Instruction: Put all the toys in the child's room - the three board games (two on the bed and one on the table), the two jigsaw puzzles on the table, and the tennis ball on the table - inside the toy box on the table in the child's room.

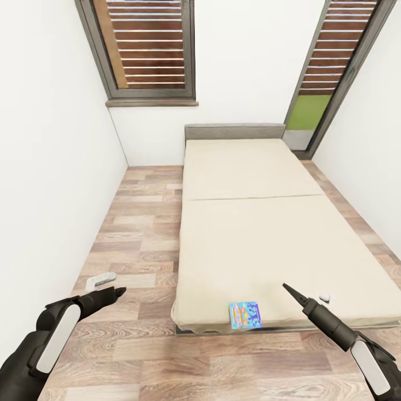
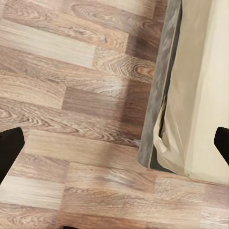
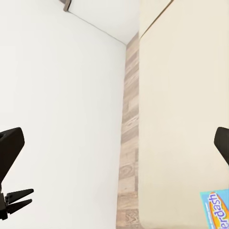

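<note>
Lying on the bed [image 1: 245,234]: one board game [image 1: 244,315], near edge.

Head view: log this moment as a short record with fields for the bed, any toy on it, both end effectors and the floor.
bed: bare beige mattress, grey headboard at the far end under the windows
toy: one colourful board game at the bed's near edge
left end effector: over the wood floor, beside the bed, holding nothing
right end effector: above the bed's near right corner, holding nothing
jaws: wide apart in both wrist views
</note>
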You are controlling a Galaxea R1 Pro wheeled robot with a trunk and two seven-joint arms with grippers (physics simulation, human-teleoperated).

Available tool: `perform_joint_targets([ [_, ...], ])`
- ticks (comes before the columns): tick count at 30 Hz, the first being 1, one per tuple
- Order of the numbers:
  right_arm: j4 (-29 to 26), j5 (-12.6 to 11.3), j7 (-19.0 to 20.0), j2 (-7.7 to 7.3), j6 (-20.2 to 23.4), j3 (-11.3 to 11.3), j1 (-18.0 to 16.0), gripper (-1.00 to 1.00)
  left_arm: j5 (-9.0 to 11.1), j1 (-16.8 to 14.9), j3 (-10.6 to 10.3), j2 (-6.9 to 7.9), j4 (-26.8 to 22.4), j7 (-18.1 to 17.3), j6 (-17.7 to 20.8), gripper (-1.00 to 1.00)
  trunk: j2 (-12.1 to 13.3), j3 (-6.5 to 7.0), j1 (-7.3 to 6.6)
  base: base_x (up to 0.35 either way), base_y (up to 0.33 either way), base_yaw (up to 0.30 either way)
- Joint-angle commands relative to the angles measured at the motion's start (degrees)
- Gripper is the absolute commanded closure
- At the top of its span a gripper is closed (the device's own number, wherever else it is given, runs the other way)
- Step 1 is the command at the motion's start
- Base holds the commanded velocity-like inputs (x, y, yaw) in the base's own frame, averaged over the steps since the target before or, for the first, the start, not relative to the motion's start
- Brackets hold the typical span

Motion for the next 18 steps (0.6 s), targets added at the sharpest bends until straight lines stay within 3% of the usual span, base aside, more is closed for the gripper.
perform_joint_targets([
  [1, 0.0, -0.4, 0.1, -0.02, 0.5, 0.0, 0.0, -1.00, 0.6, 0.0, 0.0, 0.01, -0.1, 0.5, 0.2, -1.00, -0.5, -0.14, 0.23, 0.000, 0.000, 0.000],
  [18, 0.0, -0.4, 0.1, 0.03, 0.5, 0.0, 0.0, -1.00, 0.6, 0.0, -0.1, 0.01, -0.1, 0.5, 0.2, -1.00, -7.3, -1.57, 3.97, 0.000, 0.000, 0.000],
])
